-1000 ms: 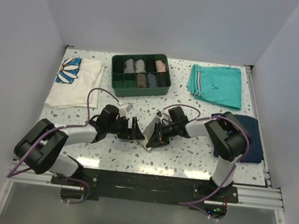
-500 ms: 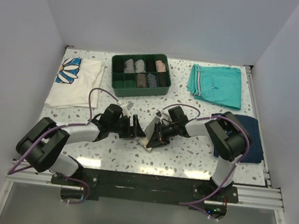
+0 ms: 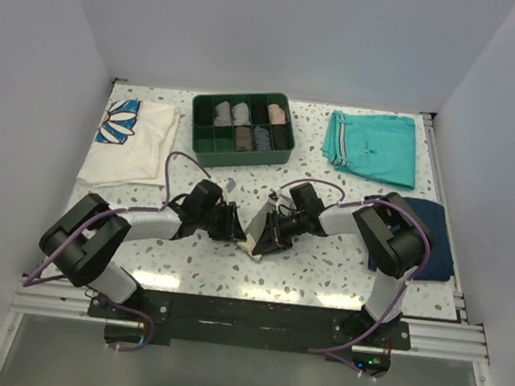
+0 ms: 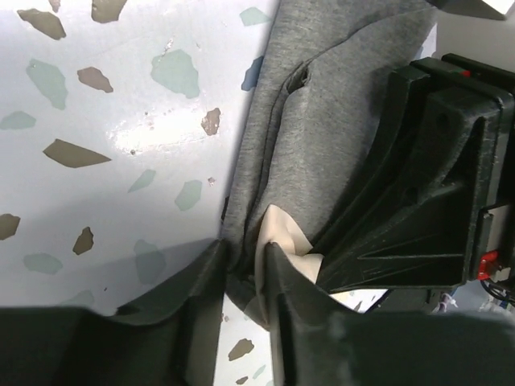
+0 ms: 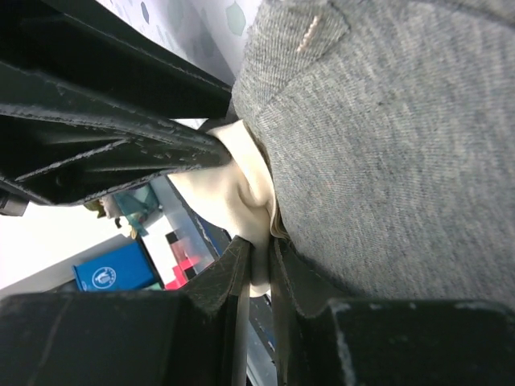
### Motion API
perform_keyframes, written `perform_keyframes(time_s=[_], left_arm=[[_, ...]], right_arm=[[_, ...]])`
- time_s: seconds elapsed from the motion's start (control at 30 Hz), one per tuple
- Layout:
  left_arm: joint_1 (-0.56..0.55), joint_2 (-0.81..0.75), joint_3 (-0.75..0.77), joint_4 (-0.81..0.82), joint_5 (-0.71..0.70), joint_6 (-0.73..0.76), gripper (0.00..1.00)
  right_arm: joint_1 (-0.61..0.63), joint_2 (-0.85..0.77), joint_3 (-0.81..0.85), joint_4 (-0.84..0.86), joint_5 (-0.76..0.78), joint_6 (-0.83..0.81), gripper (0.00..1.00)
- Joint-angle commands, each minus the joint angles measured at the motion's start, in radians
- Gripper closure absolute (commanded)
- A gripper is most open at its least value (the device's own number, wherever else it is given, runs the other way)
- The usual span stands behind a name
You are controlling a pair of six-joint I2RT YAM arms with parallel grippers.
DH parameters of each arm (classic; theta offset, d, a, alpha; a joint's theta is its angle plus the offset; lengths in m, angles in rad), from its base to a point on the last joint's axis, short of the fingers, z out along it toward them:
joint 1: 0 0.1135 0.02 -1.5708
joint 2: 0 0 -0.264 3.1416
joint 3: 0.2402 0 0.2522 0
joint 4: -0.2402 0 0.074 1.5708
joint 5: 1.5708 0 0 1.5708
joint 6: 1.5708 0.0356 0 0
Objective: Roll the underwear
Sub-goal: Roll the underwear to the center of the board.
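Note:
The underwear [image 3: 260, 221], a small grey-taupe cloth with a cream lining, stands bunched up between both grippers in the middle of the table. My left gripper [image 3: 236, 227] is at its left edge. In the left wrist view the underwear [image 4: 322, 121] fills the upper right, and my left gripper [image 4: 244, 251] is shut on a fold of grey cloth and cream lining. My right gripper [image 3: 272, 231] holds the other side. In the right wrist view my right gripper [image 5: 261, 245] is shut on the cream edge below the grey underwear [image 5: 386, 145]. The two grippers nearly touch.
A green divided tray [image 3: 233, 160] with several rolled garments stands at the back centre. Teal shorts [image 3: 373, 146] lie back right, a navy folded garment [image 3: 435, 241] right, beneath the right arm. A white daisy-print shirt [image 3: 131, 147] lies at the left.
My left gripper moved right up to the underwear and its jaws closed from wide open onto the cloth's edge. The right gripper kept still with its grip.

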Motion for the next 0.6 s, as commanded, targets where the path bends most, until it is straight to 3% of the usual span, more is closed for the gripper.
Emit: perform_keyframes(time_s=[0.0,0.07,0.23,0.4,0.57], left_arm=[[-0.008,0.056,0.037,-0.107,-0.038,0.028,0.78],[-0.01,0.083,0.063,-0.109,-0.035,0.045,0.84],[-0.016,0.131,0.103,-0.163,-0.015,0.077,1.0],[-0.023,0.169,0.134,-0.186,0.015,0.126,1.0],[-0.031,0.194,0.165,-0.204,0.035,0.157,1.0]], right_arm=[[-0.005,-0.044,0.006,-0.036,0.06,-0.038,0.97],[-0.002,-0.073,-0.003,-0.024,0.06,-0.041,0.94],[0.016,-0.177,0.003,-0.103,0.124,-0.124,0.78],[0.048,-0.277,0.04,-0.224,0.253,-0.241,0.6],[0.096,-0.354,0.063,-0.301,0.359,-0.317,0.55]])
